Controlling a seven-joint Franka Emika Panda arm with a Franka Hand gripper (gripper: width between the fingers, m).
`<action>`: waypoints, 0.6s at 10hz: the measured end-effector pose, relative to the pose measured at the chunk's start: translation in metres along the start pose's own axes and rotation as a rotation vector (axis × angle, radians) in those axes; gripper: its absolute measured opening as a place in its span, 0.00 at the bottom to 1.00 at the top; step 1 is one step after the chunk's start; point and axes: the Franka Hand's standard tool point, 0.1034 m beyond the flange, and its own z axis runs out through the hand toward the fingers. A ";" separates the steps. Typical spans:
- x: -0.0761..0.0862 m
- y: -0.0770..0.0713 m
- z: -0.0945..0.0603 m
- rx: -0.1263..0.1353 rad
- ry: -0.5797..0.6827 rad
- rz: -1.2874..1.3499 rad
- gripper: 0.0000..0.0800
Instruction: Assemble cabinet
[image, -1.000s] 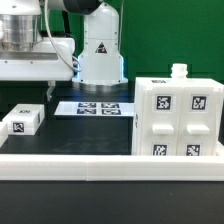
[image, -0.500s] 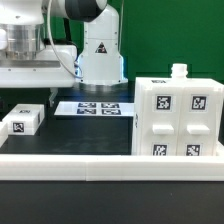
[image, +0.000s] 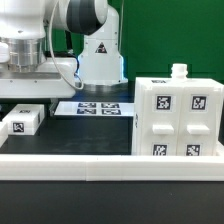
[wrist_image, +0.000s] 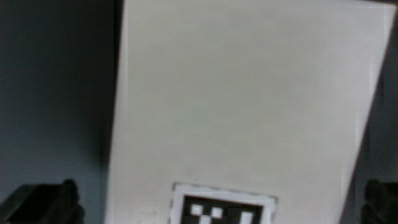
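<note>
The claw (wrist_image: 214, 200) is spread apart. In the wrist view its two dark fingers (wrist_image: 45, 200) stand either side of the small white block (wrist_image: 240, 100), with dark table showing between one finger and the block's edge, so nothing is clamped yet. The block's square tag sits just between the fingertips.

Over the last second the arm has dropped lower above the block at the exterior view's left. The block itself has not moved. I read this as the last stretch of an approach, with closing on the block the likely next move.

Beyond the block, the marker board (image: 95, 107) lies flat on the dark table (image: 70, 138). The cabinet (image: 178, 115) stands upright at the exterior view's right, well apart from the claw and where it was, just behind the long white rail (image: 70, 160) along the front. It waits untouched.
</note>
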 end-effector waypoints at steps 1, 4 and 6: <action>0.000 -0.001 0.000 0.000 0.000 -0.002 0.99; 0.001 -0.001 0.000 0.000 0.000 -0.002 0.70; 0.001 -0.001 0.000 0.000 0.000 -0.002 0.70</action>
